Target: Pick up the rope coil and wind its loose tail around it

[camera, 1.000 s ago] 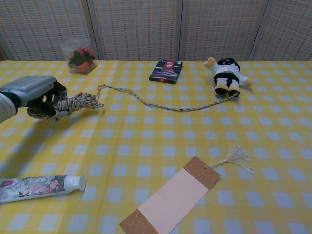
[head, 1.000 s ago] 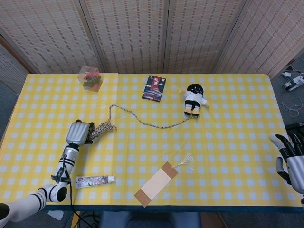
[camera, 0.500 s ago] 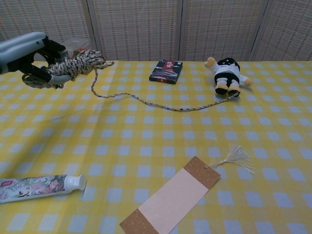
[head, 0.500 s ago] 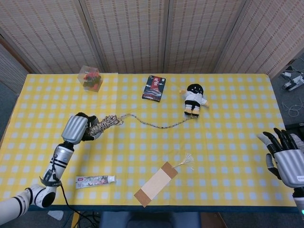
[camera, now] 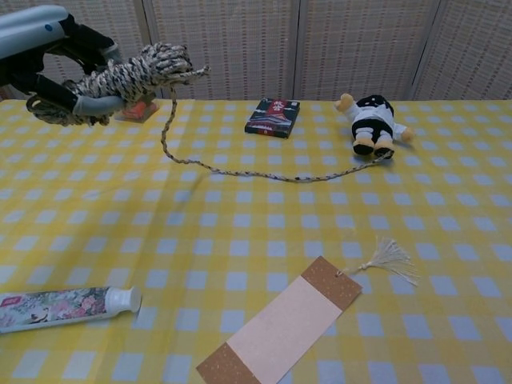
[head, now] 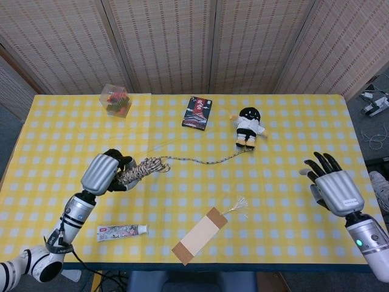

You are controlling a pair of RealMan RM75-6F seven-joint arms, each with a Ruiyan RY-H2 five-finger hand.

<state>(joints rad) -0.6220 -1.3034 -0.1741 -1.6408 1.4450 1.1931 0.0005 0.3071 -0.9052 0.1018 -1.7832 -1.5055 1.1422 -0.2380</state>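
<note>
Left hand (head: 108, 173) grips the light, limp rope coil (head: 144, 168); empty, spread right hand (head: 333, 187) should pinch the trailing tail (camera: 240, 172) beyond it.

We see a desk (head: 292, 128) covered in yellow and white checks. The rope coil (camera: 132, 74) is speckled cream and dark brown, as is its loose tail (camera: 264, 174). Each hand, left hand (head: 104, 173) and right hand (head: 334, 186), has a silver-grey back and black fingers. The doll (head: 248, 126) is black and white. The box (head: 198, 113) is dark with red. The bookmark (head: 199, 236) is pale pink with brown ends and a white tassel. The tube (head: 121, 231) is white with a floral print.
</note>
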